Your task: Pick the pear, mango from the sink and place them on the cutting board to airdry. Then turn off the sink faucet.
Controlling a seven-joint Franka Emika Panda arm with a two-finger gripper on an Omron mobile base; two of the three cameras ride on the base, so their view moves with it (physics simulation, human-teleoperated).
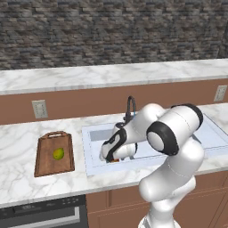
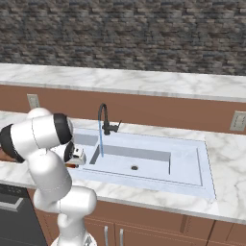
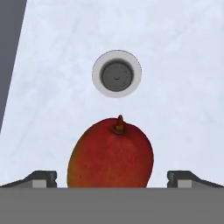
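The hand [image 3: 112, 178] is being held spread around the mango [image 3: 110, 153]; if squeezed off-centre, the round fruit could be rolled away in the sink [image 3: 175, 65].

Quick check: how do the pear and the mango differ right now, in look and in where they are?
The pear is yellow-green; the mango is red-orange. The pear lies on the cutting board; the mango sits in the sink, between the open gripper's fingertips. Both are small fruits.

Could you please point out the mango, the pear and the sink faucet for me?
mango [image 3: 111, 153]: hand view, middle of its red skin, below the stem.
pear [image 1: 58, 154]: left base view, centre of the fruit lying on the board.
sink faucet [image 2: 103, 115]: right base view, arched black spout.
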